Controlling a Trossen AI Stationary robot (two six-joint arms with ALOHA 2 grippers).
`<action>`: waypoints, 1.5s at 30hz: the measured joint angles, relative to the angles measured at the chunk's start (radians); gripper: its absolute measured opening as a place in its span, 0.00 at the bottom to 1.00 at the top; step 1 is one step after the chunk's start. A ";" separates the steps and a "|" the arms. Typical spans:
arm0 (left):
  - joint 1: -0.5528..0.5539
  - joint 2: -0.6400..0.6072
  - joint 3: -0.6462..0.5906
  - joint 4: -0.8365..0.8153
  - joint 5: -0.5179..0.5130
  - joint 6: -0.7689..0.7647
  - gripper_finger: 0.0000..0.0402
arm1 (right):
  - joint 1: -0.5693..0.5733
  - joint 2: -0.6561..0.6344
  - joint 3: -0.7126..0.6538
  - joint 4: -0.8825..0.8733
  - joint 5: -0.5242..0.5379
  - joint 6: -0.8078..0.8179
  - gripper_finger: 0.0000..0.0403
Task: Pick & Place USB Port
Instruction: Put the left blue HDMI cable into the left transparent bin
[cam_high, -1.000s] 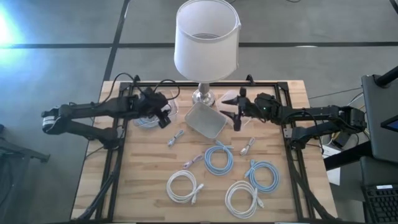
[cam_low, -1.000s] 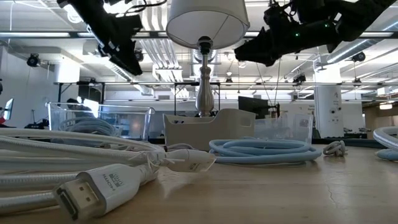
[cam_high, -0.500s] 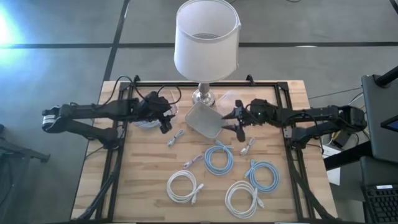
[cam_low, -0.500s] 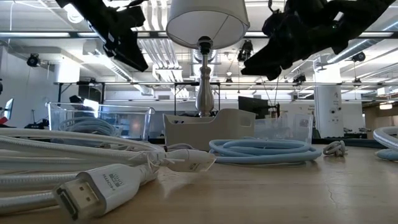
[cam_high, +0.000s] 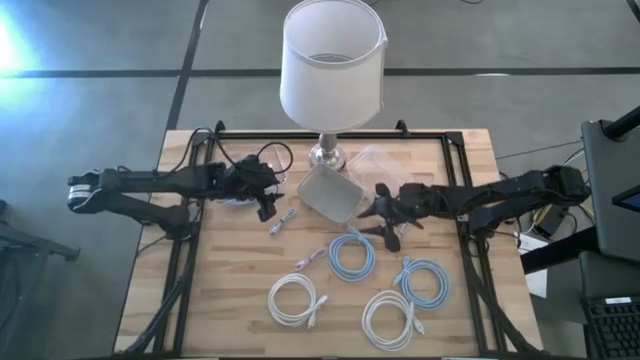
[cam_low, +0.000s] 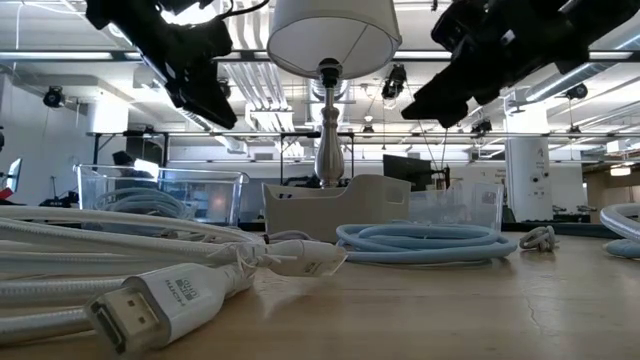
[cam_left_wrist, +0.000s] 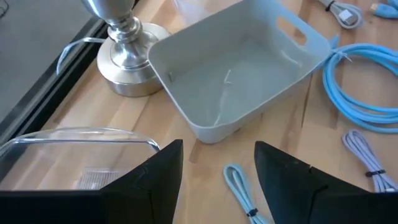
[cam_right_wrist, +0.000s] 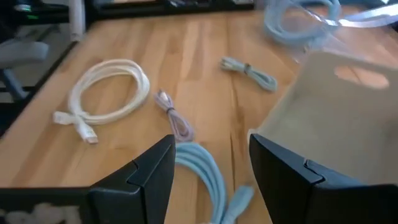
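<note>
At the near edge of the pale wooden bench (cam_high: 230, 290) lie two coiled white cables, one (cam_high: 293, 298) on the left and one (cam_high: 388, 318) on the right. Just beyond them sit two coiled light blue cables, one (cam_high: 424, 281) near the right-hand white coil and one (cam_high: 351, 252) closer to the middle. A small bundled lilac cable (cam_high: 308, 260) lies beside the middle blue coil, toward the left.

Farther back, the right gripper (cam_high: 387, 212) hangs over the bench between the middle blue coil and a tilted grey rectangular plastic bin (cam_high: 330, 193), its jaws standing apart and holding nothing. In the right wrist view the gap between its two dark fingers (cam_right_wrist: 140, 174) looks down on a pale blue cable on the wood.

A small bundled light blue USB cable (cam_high: 281, 222) lies on the bench left of the bin, untouched. The left gripper (cam_high: 266, 200) hovers just beside and behind it, jaws apart and empty; the left wrist view shows this cable between its fingers (cam_left_wrist: 158, 174).

Behind the left gripper stands a clear plastic container (cam_high: 238, 192). Farthest back rises a silver-based table lamp with a white drum shade (cam_high: 333, 62).
</note>
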 joint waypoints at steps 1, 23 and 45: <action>0.000 0.000 -0.003 0.007 0.000 0.000 0.50 | 0.014 0.000 0.000 -0.011 0.037 0.019 0.50; 0.000 0.000 -0.008 0.017 -0.003 -0.002 0.50 | 0.098 0.205 0.034 -0.127 0.188 0.290 0.50; 0.000 0.000 -0.013 0.016 -0.003 -0.004 0.50 | 0.098 0.446 0.170 -0.244 0.188 0.289 0.50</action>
